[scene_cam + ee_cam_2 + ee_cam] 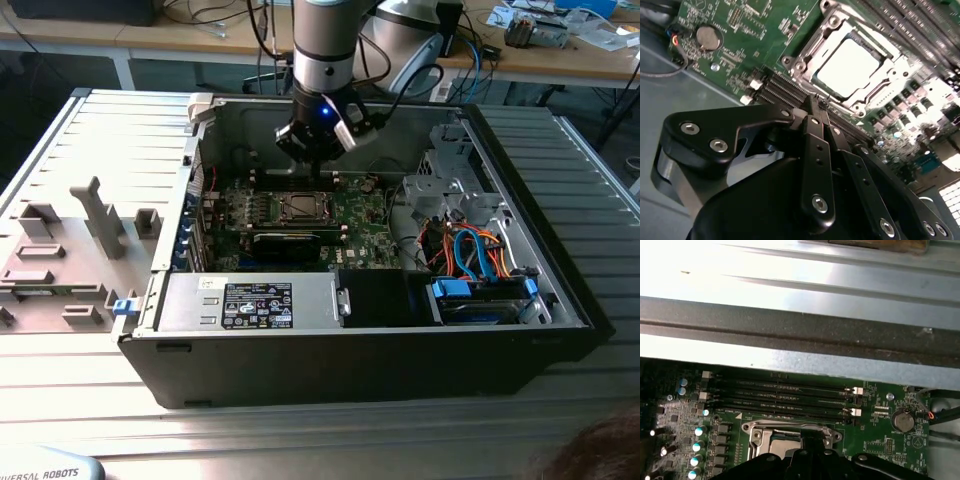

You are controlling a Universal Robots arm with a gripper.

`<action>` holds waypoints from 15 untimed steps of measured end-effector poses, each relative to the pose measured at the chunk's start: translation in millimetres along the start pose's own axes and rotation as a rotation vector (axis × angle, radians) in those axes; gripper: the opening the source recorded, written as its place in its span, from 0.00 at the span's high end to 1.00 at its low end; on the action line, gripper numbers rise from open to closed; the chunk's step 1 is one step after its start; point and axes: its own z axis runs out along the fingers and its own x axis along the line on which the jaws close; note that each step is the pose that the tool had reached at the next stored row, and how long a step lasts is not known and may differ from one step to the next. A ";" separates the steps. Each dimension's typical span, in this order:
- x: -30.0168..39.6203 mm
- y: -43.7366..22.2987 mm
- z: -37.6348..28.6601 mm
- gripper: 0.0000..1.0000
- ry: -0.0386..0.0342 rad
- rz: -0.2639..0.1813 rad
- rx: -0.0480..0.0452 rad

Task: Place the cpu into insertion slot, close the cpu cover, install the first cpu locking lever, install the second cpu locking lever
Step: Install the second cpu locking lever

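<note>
Above the motherboard (300,215), gripper (816,102) closed and empty, fingertips beside the insertion slot (850,65); cpu (847,67) seated, cover (830,27) apparently down; lever step likely in hand.

The cpu (847,67) is lying flat, silver-grey top up, seated in the insertion slot (801,65) at the middle of the green motherboard (735,45). The cpu cover (871,92), a thin silvery frame, is lying closed around it, its window showing the chip, just beside the motherboard's long memory slots (780,397).
</note>
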 end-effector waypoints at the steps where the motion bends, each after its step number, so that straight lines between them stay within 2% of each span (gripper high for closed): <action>1: 0.0 0.0 0.0 0.89 -0.0010 0.000 -0.0083; 3: 0.0 -0.1 0.0 0.89 -0.0042 0.000 -0.0372; 4: 0.0 -0.1 0.0 0.89 -0.0049 0.000 -0.0444; 15: 0.0 -0.1 0.0 0.89 -0.0107 0.001 -0.0962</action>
